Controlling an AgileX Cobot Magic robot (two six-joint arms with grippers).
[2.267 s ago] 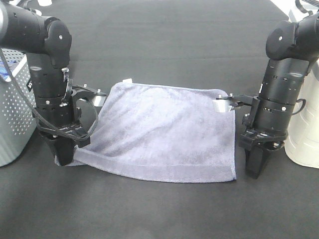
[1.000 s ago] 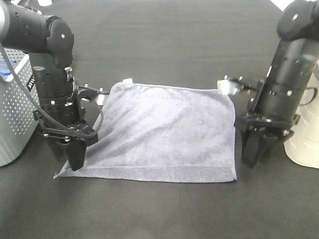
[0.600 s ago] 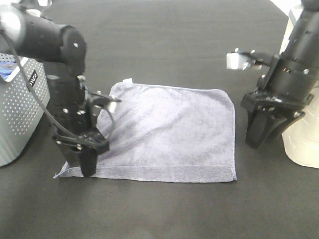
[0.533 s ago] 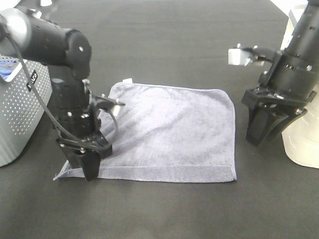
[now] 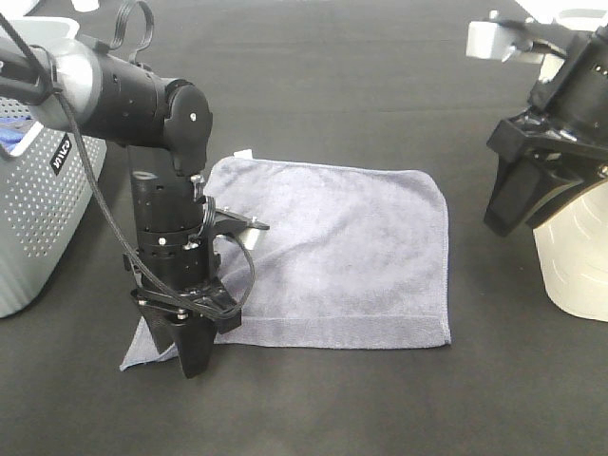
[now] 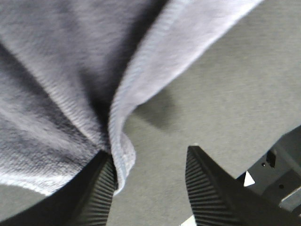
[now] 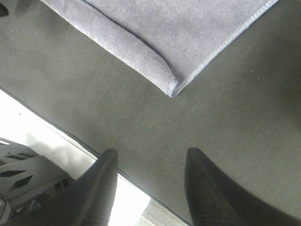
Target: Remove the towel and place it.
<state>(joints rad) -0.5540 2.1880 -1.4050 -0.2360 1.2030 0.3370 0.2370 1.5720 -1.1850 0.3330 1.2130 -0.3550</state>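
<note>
From where I stand, the left gripper point(image 5: 195, 356) ought to lift its half-open jaws away from the puckered near-left corner it has let go of; just now the hem only brushes one finger point(image 6: 101, 188). The right gripper point(image 5: 513, 204) hangs above the table point(image 5: 380, 95), parted and empty. The towel point(image 5: 332, 247) lies flat mid-table, grey-lavender and plush, with stitched hems and a white tag point(image 5: 243, 153) at its far-left corner.

Left gripper point(image 5: 195, 366) points steeply down, right gripper point(image 5: 505, 220) hangs high; both jaws parted.
</note>
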